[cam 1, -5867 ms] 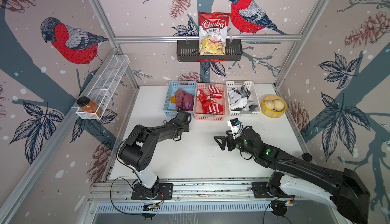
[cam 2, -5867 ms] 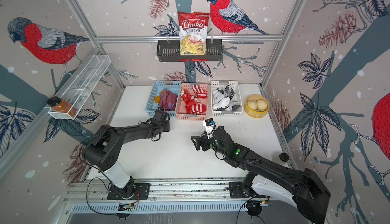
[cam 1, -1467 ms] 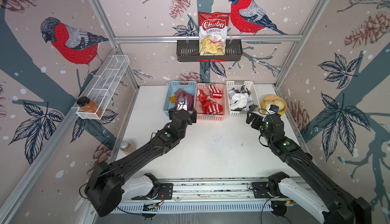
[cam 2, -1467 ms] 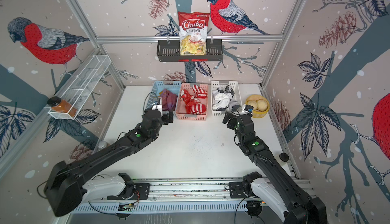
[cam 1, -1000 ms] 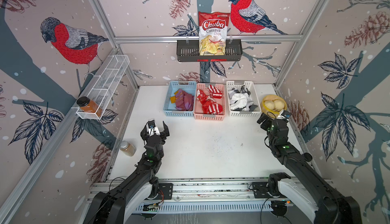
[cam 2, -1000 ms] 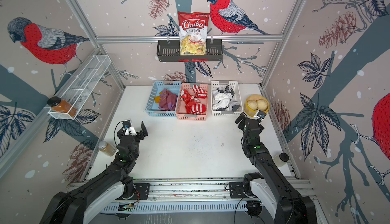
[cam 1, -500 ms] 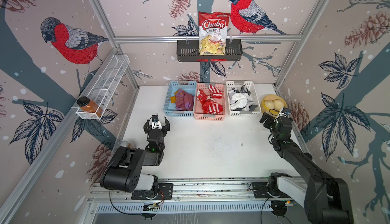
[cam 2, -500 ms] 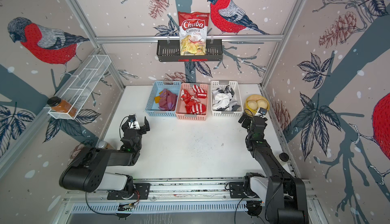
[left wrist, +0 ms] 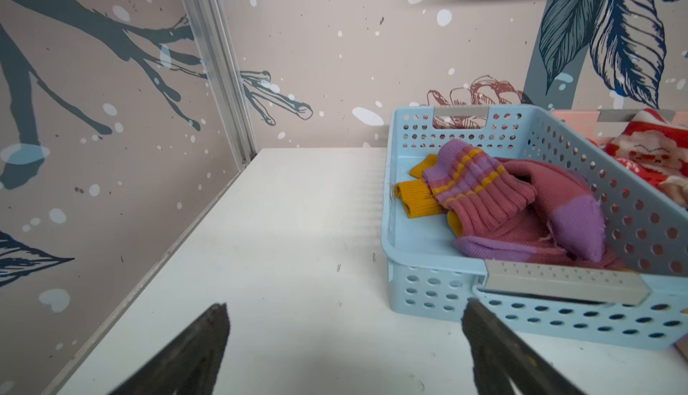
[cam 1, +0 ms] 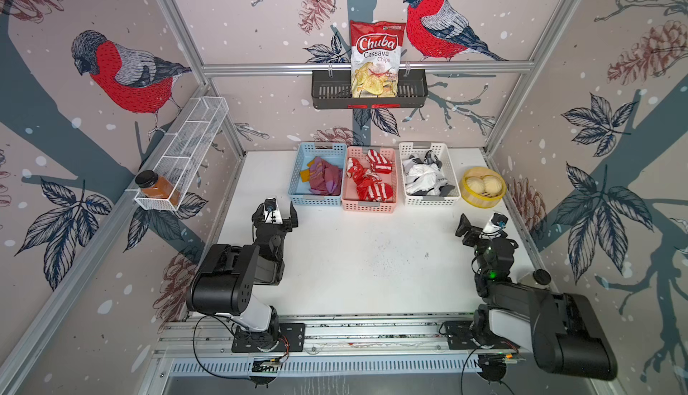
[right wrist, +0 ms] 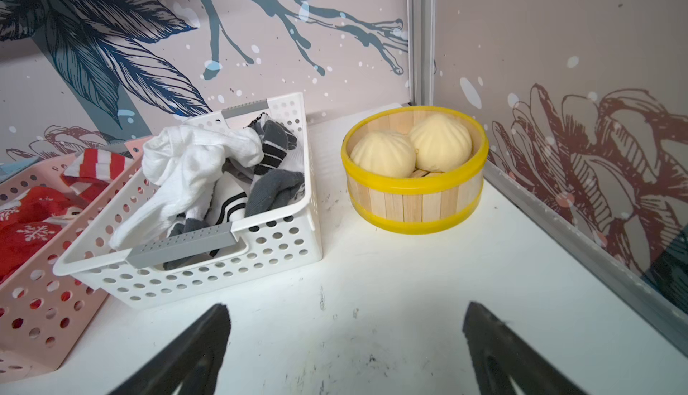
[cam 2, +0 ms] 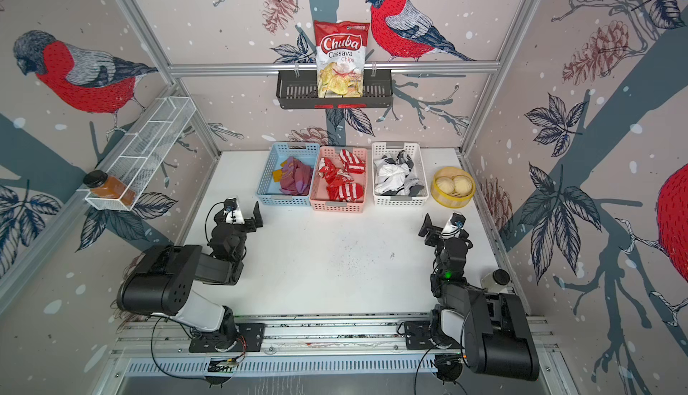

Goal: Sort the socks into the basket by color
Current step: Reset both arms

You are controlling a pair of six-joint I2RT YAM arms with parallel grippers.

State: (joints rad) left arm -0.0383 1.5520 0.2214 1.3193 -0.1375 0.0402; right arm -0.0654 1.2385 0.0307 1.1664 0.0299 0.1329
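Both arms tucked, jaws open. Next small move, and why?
Probably just hold both arms parked: no sock lies loose on the table; purple socks sit in the blue basket, red-and-white socks the pink basket, white-and-grey socks the white basket, and the left gripper and right gripper stand empty.

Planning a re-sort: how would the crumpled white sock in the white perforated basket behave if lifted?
The crumpled white sock sags in folds, so likely floppy and light. Tangled with grey-patched socks, it may drag them.

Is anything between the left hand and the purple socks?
Only the front wall of the blue basket stands between the left hand and the purple socks inside. The table there is bare.
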